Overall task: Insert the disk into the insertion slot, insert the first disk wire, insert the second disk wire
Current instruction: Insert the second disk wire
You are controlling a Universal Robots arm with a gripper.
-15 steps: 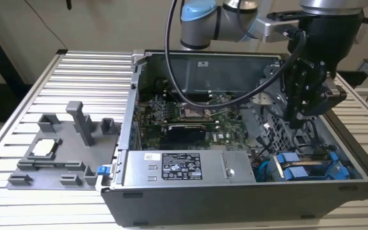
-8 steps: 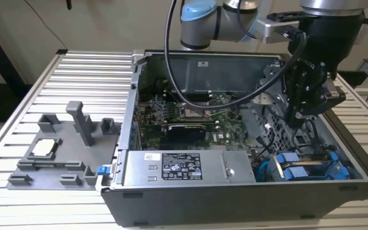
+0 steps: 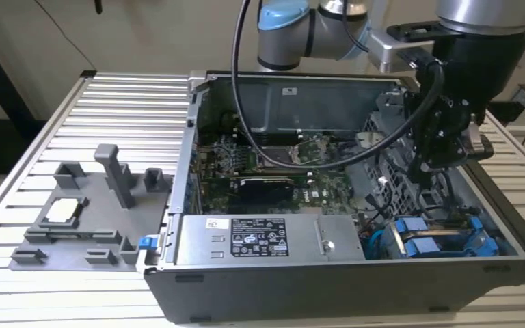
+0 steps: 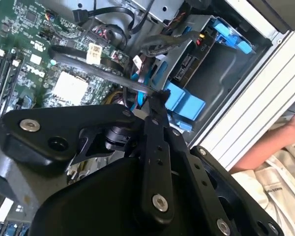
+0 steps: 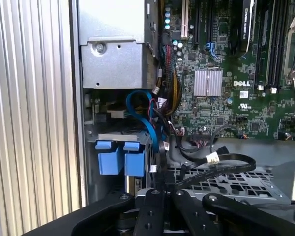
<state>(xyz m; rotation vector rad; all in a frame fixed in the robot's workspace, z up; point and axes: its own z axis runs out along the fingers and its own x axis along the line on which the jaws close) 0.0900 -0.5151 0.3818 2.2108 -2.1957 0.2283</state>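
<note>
Disk (image 3: 431, 242) sits seated in its bay at the computer case's (image 3: 335, 287) near right corner in the exterior view, stiff, dense, shock-sensitive so grab the blue carrier tabs (image 5: 117, 156); gripper (image 4: 160, 96) fingers pinched closed on a black wire (image 4: 88, 66).

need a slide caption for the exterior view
Robot arm's gripper lowered into the open computer case, above the blue disk carrier seated in its bay.

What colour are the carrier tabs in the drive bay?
Bright blue. The carrier tabs show best in the first wrist view, beside the grey power supply box.
</note>
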